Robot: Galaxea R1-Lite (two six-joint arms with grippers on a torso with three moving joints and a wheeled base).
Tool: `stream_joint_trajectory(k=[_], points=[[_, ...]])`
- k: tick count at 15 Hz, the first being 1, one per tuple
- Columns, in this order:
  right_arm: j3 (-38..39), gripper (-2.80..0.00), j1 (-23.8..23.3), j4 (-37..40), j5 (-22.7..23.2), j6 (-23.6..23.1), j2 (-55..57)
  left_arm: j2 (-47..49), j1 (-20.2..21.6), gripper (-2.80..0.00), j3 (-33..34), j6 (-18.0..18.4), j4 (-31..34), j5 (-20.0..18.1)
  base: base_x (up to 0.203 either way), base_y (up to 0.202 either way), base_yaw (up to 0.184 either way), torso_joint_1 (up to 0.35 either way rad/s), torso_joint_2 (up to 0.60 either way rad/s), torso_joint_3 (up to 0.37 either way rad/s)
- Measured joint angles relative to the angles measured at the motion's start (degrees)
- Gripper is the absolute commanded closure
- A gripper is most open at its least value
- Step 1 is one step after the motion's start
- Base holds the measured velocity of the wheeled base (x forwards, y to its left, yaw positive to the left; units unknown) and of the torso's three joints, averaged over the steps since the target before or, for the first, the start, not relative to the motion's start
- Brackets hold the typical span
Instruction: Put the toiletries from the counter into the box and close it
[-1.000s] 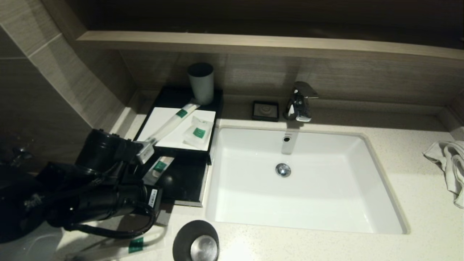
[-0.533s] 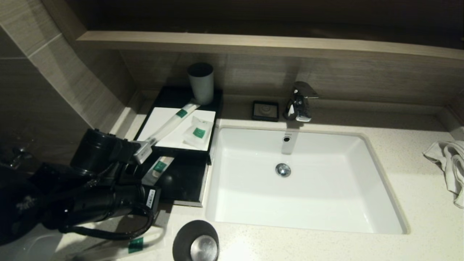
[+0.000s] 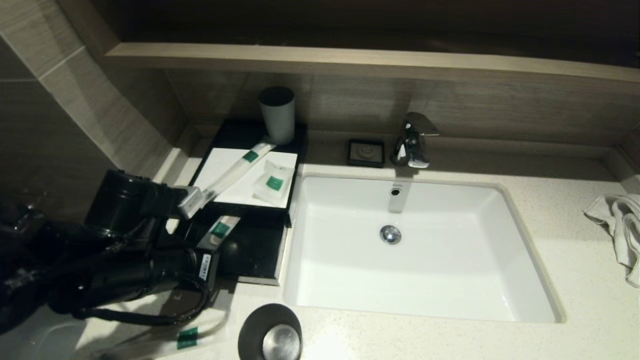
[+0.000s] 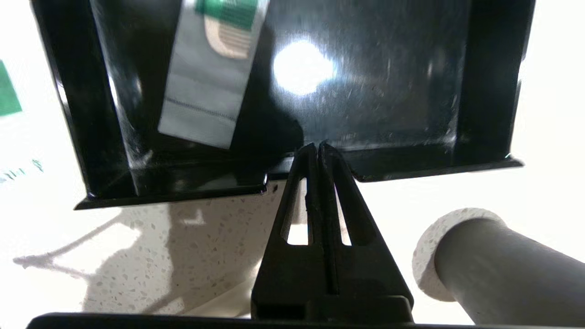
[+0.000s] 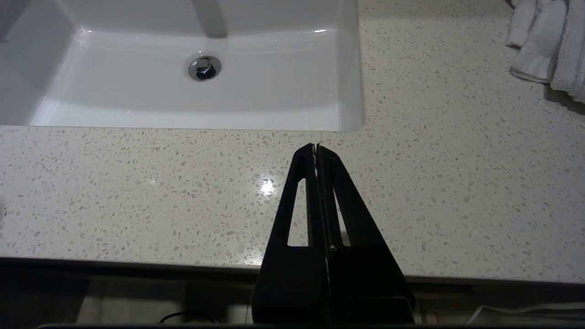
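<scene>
The left claw [image 4: 318, 147], its two black fingers pressed together on nothing, sits at the front lip of the pulled-out drawer [image 4: 402, 169] of the flat black rectangular box with a white top panel [image 3: 220, 165]. The box stands on the cream speckled stone table [image 3: 575, 260], just left of the white rectangular inset sink [image 3: 415, 250].

One long, narrow translucent sachet with a green label [image 3: 218, 231] lies inside the open drawer, along its left side; the left wrist view shows it flat on the glossy black floor [image 4: 208, 77]. A second long sachet [image 3: 235, 170] lies slantwise across the white panel, its far end close to the tall grey cup [image 3: 277, 114] that stands on the back of the box. A small squarish sachet [image 3: 272, 183] lies beside it on the same panel. Another green-labelled sachet [image 3: 187, 338] lies on the table in front of the box, next to the round dark cup [image 3: 271, 332] at the near edge.

The right claw [image 5: 316, 146], fingers also together and empty, hangs over the front edge of the table, near the sink's right corner. A crumpled white towel [image 3: 620, 230] lies at the far right.
</scene>
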Motion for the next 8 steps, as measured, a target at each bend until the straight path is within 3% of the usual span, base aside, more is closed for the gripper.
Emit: stream_joint_trajectory(k=[8], points=[[0.0,0.0,0.0,0.0,0.0,0.0,0.0,-2.4,0.0,0.0,-2.2,-0.1,-1.8,0.2,0.0,0.0,0.0,0.0,0.0,0.0]])
